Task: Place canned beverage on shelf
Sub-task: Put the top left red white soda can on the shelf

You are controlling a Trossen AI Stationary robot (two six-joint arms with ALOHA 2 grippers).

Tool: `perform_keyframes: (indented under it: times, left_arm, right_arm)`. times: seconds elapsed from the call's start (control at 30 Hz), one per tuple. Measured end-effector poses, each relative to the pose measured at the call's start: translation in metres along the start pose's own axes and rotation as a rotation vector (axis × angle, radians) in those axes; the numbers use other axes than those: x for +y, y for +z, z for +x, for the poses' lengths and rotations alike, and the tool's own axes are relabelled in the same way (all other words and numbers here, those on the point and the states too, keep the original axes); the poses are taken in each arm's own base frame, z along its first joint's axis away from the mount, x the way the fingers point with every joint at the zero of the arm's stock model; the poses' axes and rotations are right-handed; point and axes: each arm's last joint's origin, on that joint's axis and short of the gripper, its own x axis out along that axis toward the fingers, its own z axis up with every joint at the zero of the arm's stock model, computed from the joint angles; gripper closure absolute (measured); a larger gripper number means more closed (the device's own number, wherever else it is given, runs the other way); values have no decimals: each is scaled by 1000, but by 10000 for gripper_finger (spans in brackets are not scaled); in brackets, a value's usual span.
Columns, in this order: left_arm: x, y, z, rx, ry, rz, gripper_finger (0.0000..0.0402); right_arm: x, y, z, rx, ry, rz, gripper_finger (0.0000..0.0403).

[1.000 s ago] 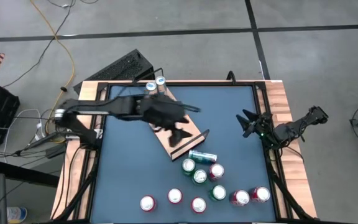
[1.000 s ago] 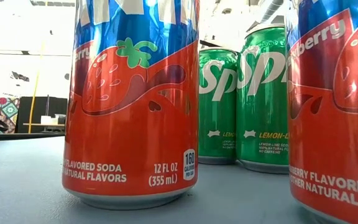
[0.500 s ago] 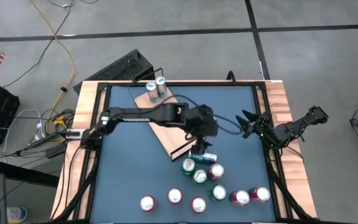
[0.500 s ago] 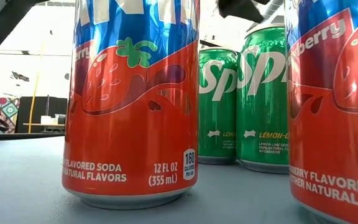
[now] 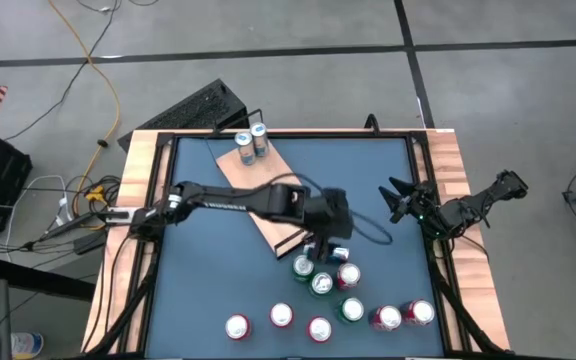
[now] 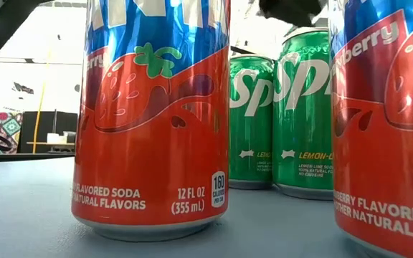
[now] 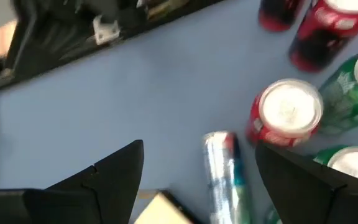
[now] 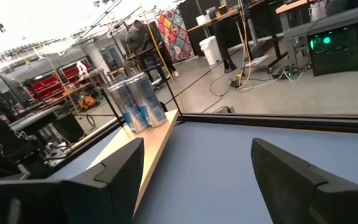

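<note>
cans are what the job turns on, and they sit in three places on the dark blue table. starting at the left, the left arm stretches from the table's left edge across toward the middle, over the near end of the shelf, a light-wood board lying at a slant from the far left of the table toward the centre, with a thin black rail at its near end. two slim blue-and-silver cans stand upright, touching, on the shelf's far end; the right wrist view shows them on the board's far corner.

just right of the shelf's near end, the left gripper hangs over a slim can lying on its side. in the left wrist view its two dark fingers are spread wide with that lying can between them on the table, nothing gripped.

nearer the front edge, a cluster of upright red and green cans stands close together, with more in a loose row along the front; the low view shows a red strawberry can and green cans up close.

at the far right, the right gripper waits near the table's right edge, fingers apart and empty.
</note>
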Motion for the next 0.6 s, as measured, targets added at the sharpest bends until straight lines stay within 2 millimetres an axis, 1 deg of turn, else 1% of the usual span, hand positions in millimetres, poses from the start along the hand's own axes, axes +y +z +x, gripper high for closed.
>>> perform_keyframes:
  times: [0.1, 0.17, 0.23, 0.3, 0.37, 0.47, 0.53, 0.6]
  left_arm:
    - [-12, -1, 6, 34, 24, 13, 109]
    - [-16, 2, 7, 14, 55, -14, 109]
    - [-18, 6, -4, 11, 104, -45, 109]
    - [-19, 11, -19, -13, 104, -53, 109]
    - [-21, 14, -37, -18, 69, -49, 109]
    - [-25, 17, -66, -20, 52, -61, 109]
    - [-24, 20, -91, -34, 79, -79, 109]
    - [-19, 24, -123, -90, 139, -122, 109]
  right_arm:
    - [0, 0, 0, 0, 1, 0, 121]
    - [0, 0, 0, 1, 1, -1, 121]
    - [0, 0, 0, 0, 1, 0, 121]
    - [0, 0, 0, 2, 3, 6, 121]
    - [0, 0, 0, 7, 14, 29, 121]
    - [3, 1, 0, 25, 76, 31, 121]
    - [5, 2, 0, 34, 127, 2, 121]
    - [7, 8, -1, 34, 155, -12, 121]
